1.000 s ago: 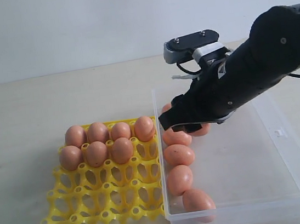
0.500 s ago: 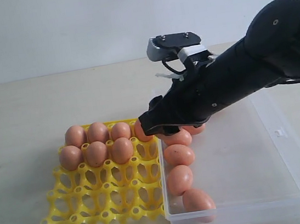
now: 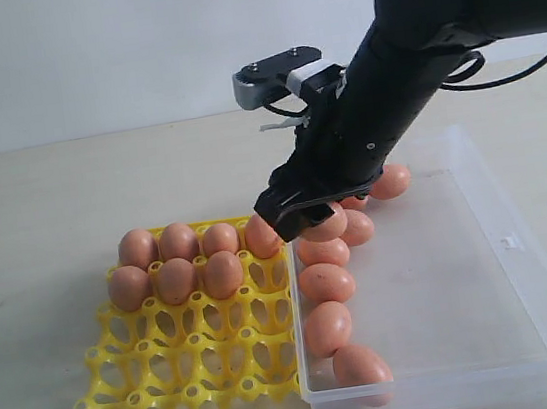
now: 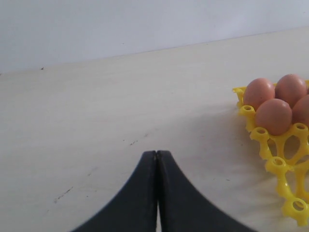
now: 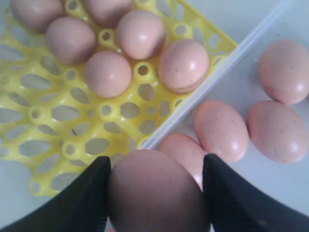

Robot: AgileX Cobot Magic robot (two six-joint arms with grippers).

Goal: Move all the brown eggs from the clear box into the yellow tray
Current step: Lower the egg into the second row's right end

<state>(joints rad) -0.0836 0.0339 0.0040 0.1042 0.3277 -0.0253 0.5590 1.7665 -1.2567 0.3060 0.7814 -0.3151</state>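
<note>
One brown egg sits crosswise between the two fingers of the right gripper, which is spread wide around it and holds it at its broad middle. It hangs in the air over the line where the clear box meets the yellow tray. The tray carries seven seated eggs: four in the back row and three in the second. The free cup at the box end of the second row looks like the natural target. Several loose eggs lie in the box along the wall nearest the tray.

To place this one well, carry it only a little further over the tray. Centre it over the free cup and lower it straight down between the pegs. Let go only once the egg rests in the cup. The neighbour in the back row is close, so the fingers should open gently and lift straight up.

The left gripper is closed and empty, well above the table beside the tray.
</note>
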